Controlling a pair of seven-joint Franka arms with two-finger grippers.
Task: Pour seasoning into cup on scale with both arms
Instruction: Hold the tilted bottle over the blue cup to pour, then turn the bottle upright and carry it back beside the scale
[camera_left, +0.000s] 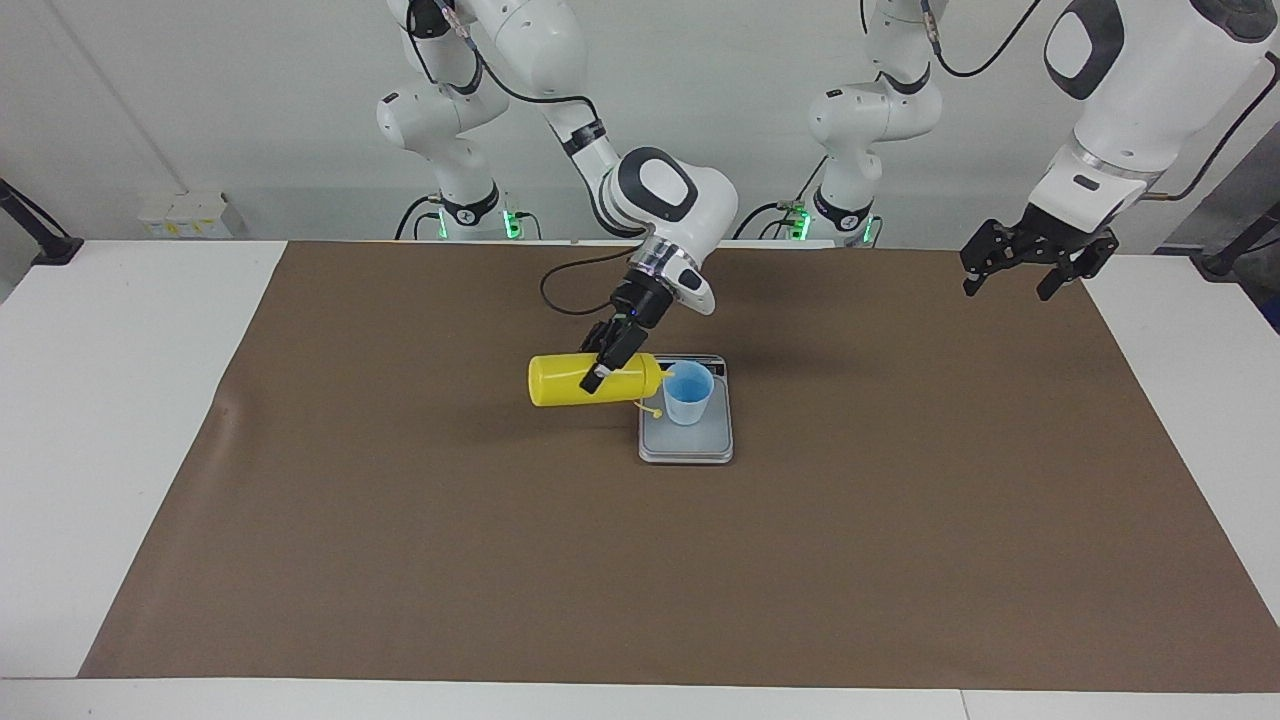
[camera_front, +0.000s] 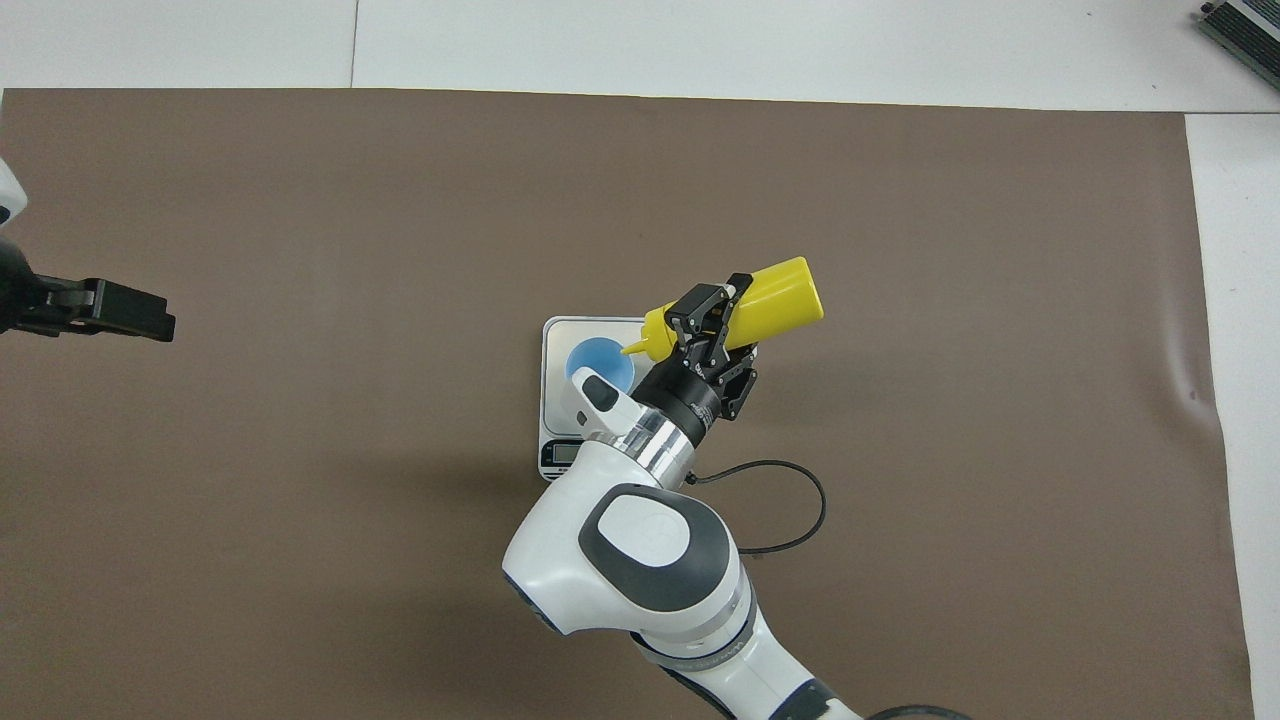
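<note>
My right gripper (camera_left: 598, 372) (camera_front: 715, 305) is shut on the seasoning bottle (camera_left: 560, 380) (camera_front: 775, 298), a yellow squeeze bottle held lying almost level in the air. Its nozzle (camera_front: 640, 345) points into the rim of the light-blue cup (camera_left: 688, 395) (camera_front: 598, 362). The cap strap (camera_left: 652, 408) dangles below the nozzle. The cup stands upright on the silver-grey scale (camera_left: 690, 445) (camera_front: 553, 425). Part of the scale is hidden under my right wrist in the overhead view. My left gripper (camera_left: 1005, 288) (camera_front: 160, 322) hangs open and empty over the mat at the left arm's end, where that arm waits.
A brown mat (camera_left: 640, 580) covers most of the white table (camera_left: 100, 400). The scale's display strip (camera_front: 562, 455) faces the robots. A black cable (camera_front: 800, 500) loops from my right wrist above the mat beside the scale.
</note>
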